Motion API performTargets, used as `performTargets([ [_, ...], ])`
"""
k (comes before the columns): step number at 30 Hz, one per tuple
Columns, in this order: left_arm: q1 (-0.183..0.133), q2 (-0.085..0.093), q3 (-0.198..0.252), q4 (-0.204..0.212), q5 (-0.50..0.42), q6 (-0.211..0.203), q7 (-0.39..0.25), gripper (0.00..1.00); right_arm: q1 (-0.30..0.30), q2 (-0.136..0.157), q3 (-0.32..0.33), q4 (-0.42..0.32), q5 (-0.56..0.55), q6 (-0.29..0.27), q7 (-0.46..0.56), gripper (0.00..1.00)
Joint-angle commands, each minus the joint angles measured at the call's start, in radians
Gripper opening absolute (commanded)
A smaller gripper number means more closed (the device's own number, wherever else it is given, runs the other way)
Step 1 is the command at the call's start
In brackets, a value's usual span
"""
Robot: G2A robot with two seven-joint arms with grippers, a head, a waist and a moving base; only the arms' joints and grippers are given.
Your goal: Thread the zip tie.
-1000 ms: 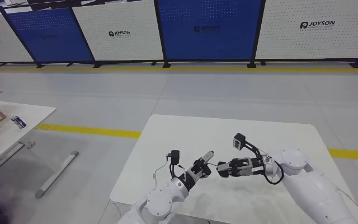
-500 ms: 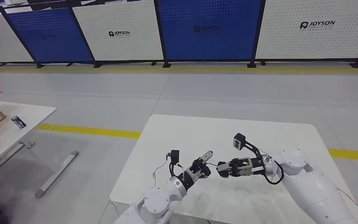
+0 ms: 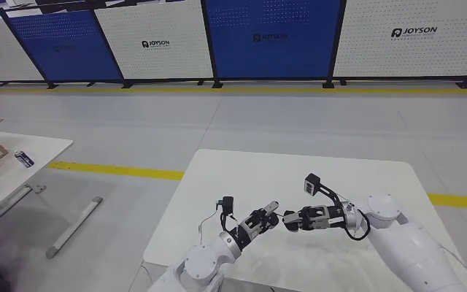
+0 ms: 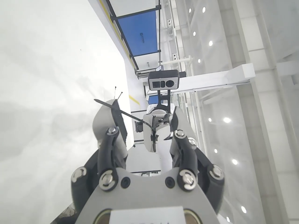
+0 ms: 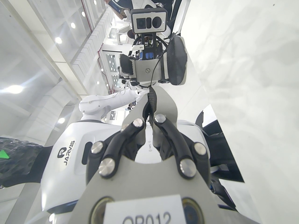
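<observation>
Both arms meet nose to nose over the near half of the white worktop, and it's a tight little face-off out there. The left end effector is spread wide, its two padded fingers well apart with nothing pinched between them. Opposite, the right end effector is clamped right down, fingertips pressed together, and the left wrist view shows what it has hold of. That's the zip tie, a thin black strip running out of that grip on a slant toward the left arm. Follow it along and it crosses the dark pad of one left finger, its free tip poking out past that pad on the far side. Does the strip touch the pad or only pass beside it? I cannot tell. From the top view the two end effectors sit tip to tip, just beside one another, and the strip is too fine to make out at that range. In the right wrist view the open left end effector faces the camera with a textured pad on either side, and a thin dark line runs between it and the shut fingertips.
</observation>
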Motion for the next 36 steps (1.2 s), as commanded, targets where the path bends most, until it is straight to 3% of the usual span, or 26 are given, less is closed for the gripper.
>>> performTargets([
  [1, 0.004, 0.001, -0.006, 0.002, -0.013, -0.021, -0.016, 0.35, 0.000, 0.000, 0.000, 0.000, 0.000, 0.000, 0.000, 0.00],
  [5, 0.015, 0.003, -0.017, 0.003, -0.018, -0.066, -0.019, 0.36, 0.000, 0.000, 0.000, 0.000, 0.000, 0.000, 0.000, 0.00],
  [13, 0.019, 0.005, -0.024, -0.002, -0.016, -0.072, -0.019, 0.23, 0.000, 0.000, 0.000, 0.000, 0.000, 0.000, 0.000, 0.00],
  [19, 0.017, 0.006, -0.023, -0.002, -0.013, -0.072, -0.019, 0.20, 0.000, 0.000, 0.000, 0.000, 0.000, 0.000, 0.000, 0.00],
  [22, 0.020, 0.007, -0.024, -0.003, -0.006, -0.078, -0.024, 0.11, 0.000, 0.000, 0.000, 0.000, 0.000, 0.000, 0.000, 0.00],
  [24, 0.022, 0.008, -0.026, -0.004, -0.005, -0.081, -0.025, 0.00, 0.000, 0.000, 0.000, 0.000, 0.000, 0.000, 0.000, 0.00],
  [36, 0.024, 0.010, -0.025, -0.006, 0.021, -0.075, -0.016, 0.00, 0.000, 0.000, 0.000, 0.000, 0.000, 0.000, 0.000, 0.00],
])
